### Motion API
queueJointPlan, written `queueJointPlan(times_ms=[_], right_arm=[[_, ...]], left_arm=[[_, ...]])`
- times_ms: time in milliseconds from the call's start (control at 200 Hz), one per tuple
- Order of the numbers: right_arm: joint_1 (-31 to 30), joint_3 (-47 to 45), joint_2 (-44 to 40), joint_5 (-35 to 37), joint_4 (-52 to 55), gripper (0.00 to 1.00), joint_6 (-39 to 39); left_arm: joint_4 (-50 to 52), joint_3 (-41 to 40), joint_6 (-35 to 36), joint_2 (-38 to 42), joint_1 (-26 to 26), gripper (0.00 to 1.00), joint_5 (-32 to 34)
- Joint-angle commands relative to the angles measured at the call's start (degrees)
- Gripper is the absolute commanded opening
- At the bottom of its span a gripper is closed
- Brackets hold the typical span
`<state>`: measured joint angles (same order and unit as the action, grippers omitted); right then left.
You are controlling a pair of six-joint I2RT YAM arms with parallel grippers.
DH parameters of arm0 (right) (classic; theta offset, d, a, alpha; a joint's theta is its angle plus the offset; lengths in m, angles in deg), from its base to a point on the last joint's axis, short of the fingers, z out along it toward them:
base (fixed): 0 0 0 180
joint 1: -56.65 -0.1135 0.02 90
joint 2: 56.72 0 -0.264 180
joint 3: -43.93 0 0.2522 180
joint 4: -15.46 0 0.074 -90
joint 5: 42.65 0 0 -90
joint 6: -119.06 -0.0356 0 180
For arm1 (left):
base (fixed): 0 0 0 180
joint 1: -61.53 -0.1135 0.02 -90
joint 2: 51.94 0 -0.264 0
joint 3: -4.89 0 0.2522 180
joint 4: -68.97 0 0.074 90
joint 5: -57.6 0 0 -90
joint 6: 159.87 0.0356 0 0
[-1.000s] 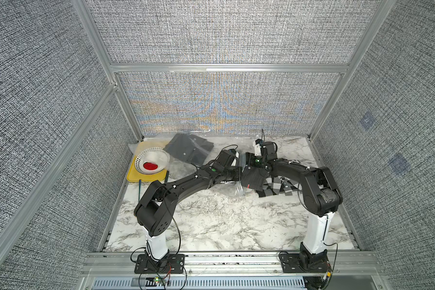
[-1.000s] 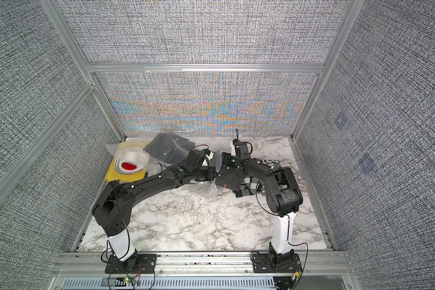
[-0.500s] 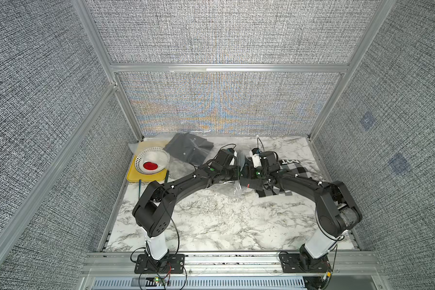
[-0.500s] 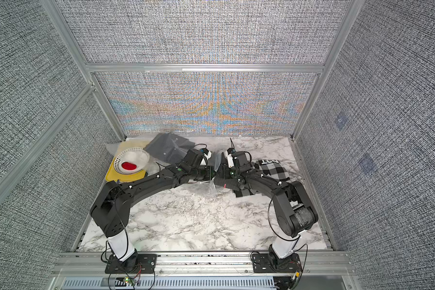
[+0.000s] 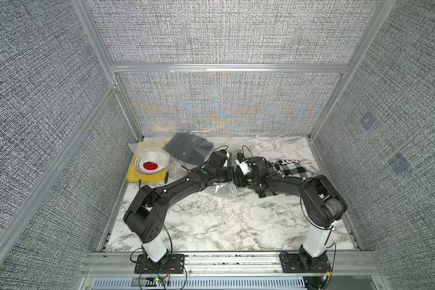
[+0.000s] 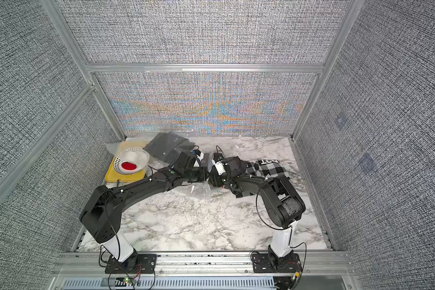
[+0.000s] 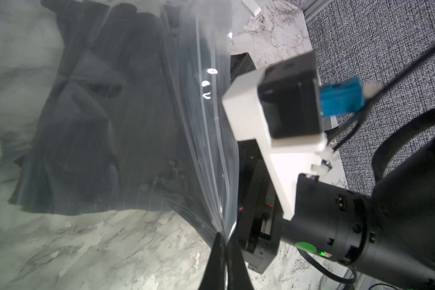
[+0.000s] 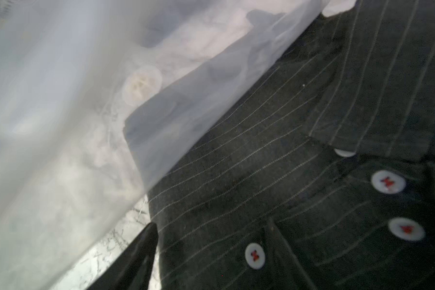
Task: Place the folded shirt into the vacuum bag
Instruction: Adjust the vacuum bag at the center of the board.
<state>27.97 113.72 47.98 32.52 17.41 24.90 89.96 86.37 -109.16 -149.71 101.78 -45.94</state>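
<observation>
In both top views the two arms meet near the middle of the marble desk [image 5: 211, 226]. The wrists hide what happens between them. The left wrist view shows it: the left gripper [image 7: 225, 238] has its jaws closed on the edge of the clear vacuum bag [image 7: 206, 125], and the film fans out from the pinch.

The same view shows the dark pinstriped shirt [image 7: 98, 125] only dimly, through the plastic. In the right wrist view the cloth is bare and sharp, with white buttons [image 8: 388, 181] sewn in red thread. One sheet of the bag lies over its edge, with a blurred pale round disc [image 8: 142, 84] showing through it. I cannot tell whether the shirt is inside the bag or merely under it.

The right gripper [image 5: 235, 180] faces the left one across the bag. Two dark fingers show in its own camera, standing apart, so its jaws are part open.

The top views show where the shirt lies, near the middle of the desk, to the right of a yellow tray [image 5: 148, 177]. The tray holds a white basket [image 5: 152, 160], and a black-and-white checked cloth [image 5: 290, 170] lies under the right arm.
</observation>
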Motion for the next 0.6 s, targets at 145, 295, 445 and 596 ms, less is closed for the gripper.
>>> queueJointPlan(times_ms=[145, 295, 445, 596], right_arm=[[-0.5, -3.7, -2.0, -1.4, -5.4, 0.73, 0.5], [-2.0, -1.4, 0.7, 3.4, -1.5, 0.74, 3.2], [-3.0, 0.3, 2.2, 6.2, 0.3, 0.78, 4.3], [-3.4, 2.5, 5.2, 10.4, 2.1, 0.84, 4.5]], left_arm=[[-7.1, -1.9, -3.7, 1.0, -1.6, 0.0, -1.7], [-11.5, -3.1, -4.9, 2.1, -1.8, 0.0, -1.8], [-15.5, -4.3, -5.5, 3.2, -1.8, 0.0, -2.4], [-15.8, -4.2, -5.4, 2.6, -1.8, 0.0, -3.4]])
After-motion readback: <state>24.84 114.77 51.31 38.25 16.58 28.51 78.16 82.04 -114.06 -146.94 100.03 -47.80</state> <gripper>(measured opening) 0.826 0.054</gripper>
